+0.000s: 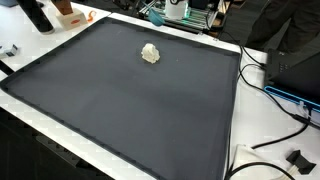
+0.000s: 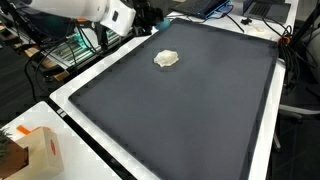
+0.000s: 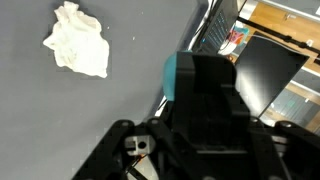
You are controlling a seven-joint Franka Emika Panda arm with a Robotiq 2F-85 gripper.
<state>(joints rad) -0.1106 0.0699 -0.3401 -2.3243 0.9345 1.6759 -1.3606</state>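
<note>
A crumpled white cloth (image 1: 150, 53) lies on a large dark mat (image 1: 120, 115), near the mat's far edge. It also shows in the exterior view where the cloth (image 2: 167, 59) is to the right of the white arm. The black gripper (image 2: 145, 18) hangs off that arm, past the mat's (image 2: 190, 120) far left corner and well apart from the cloth. In the wrist view the cloth (image 3: 77, 40) is at the upper left. The gripper (image 3: 200, 125) fills the lower part as a dark mass with a teal piece. Its fingertips are lost in the dark, and the teal piece is held between them.
The mat lies on a white table (image 1: 232, 140). A cardboard box (image 2: 35, 150) stands at the near left corner. Cables (image 1: 272, 100) and small black parts (image 1: 297, 158) lie along the table's right side. Electronics (image 1: 185, 12) stand at the back. A dark panel (image 3: 265, 70) is beyond the mat.
</note>
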